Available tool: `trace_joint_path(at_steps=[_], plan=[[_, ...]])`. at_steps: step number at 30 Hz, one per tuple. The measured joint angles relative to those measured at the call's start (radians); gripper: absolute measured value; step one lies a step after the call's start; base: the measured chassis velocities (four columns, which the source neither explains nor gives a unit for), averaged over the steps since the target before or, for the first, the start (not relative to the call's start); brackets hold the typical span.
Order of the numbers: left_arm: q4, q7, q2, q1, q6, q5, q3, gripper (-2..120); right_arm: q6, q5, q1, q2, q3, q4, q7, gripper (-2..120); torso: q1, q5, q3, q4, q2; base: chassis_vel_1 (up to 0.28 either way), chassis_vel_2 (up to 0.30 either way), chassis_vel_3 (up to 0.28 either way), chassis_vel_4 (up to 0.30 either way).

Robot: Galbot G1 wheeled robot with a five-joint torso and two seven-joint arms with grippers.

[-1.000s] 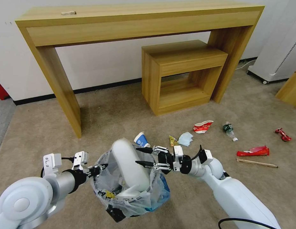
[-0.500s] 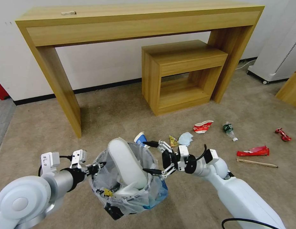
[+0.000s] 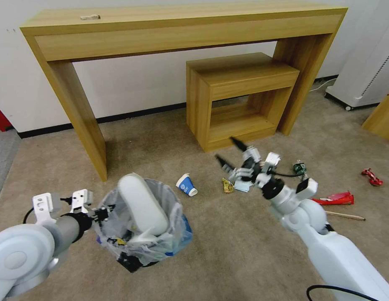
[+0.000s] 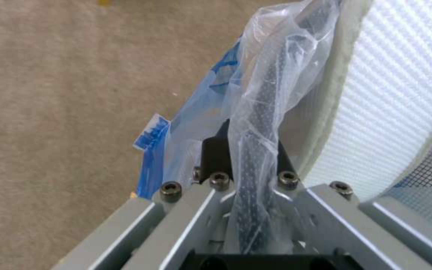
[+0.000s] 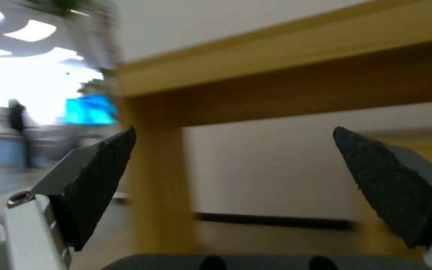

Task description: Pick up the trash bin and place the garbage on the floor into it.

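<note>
1. The left end effector (image 3: 103,212) is at the lower left of the head view, closed on the rim of the trash bin (image 3: 140,255). The left wrist view shows the clear plastic bag (image 4: 271,75) and the bin rim pinched between its jaws.
2. The trash bin is held above the carpet floor (image 3: 228,251), tilted a little. A white slipper (image 3: 142,205) stands upright in it and rises above the rim. A blue patch (image 3: 184,234) shows through the bag on the side toward the right arm.
3. A blue-white paper cup (image 3: 187,185) lies on the floor just beyond the bin, apart from it.
4. The right end effector (image 3: 231,152) is raised in the middle of the head view, wide open and empty. The right wrist view shows its two black fingertips (image 5: 101,180) far apart, with the long wooden table (image 3: 177,29) beyond them.
5. Under this arm, a yellow wrapper (image 3: 227,186) and a pale blue mask (image 3: 243,187) lie on the floor, close to each other.
6. Farther right lie a small bottle (image 3: 299,168), a flat red wrapper (image 3: 339,197) and a wooden stick (image 3: 347,215). The stick lies just beside the flat wrapper.
7. At the far right, another red wrapper (image 3: 372,176) lies alone, well apart from the bin.
</note>
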Motion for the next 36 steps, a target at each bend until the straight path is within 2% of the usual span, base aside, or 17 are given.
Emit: trace_joint_path(at_steps=[3,6,14,29,36], plan=[[0.015,0.002,-0.01,0.005,0.0,0.028,-0.016,1,0.002,-0.07,-0.043,0.005,0.051,-0.001,0.097,100,0.0,0.0,0.0,0.0,0.0,0.0,0.0,0.0,0.0],[0.024,0.004,-0.011,0.011,0.0,0.04,-0.031,1,0.014,-0.115,-0.088,0.012,0.088,-0.008,0.125,100,0.0,0.0001,0.0,0.0,0.0,0.0,0.0,0.0,0.0],[0.032,-0.001,-0.004,0.028,0.0,0.062,-0.069,1,0.035,-0.145,-0.193,0.04,0.165,-0.009,0.129,100,0.0,0.0001,0.0,-0.0001,0.0,0.0,0.0,0.0,0.0],[0.03,0.015,-0.003,0.025,0.0,0.1,-0.058,1,0.045,-0.162,-0.209,0.063,0.163,-0.021,0.113,100,0.0,0.0,0.0,0.0,0.0,0.0,0.0,0.0,0.0],[0.032,0.018,-0.003,0.026,0.0,0.102,-0.058,1,0.046,-0.162,-0.202,0.063,0.152,-0.024,0.106,100,0.0,0.0001,0.0,-0.0001,0.0,-0.122,0.101,0.107,-0.106]])
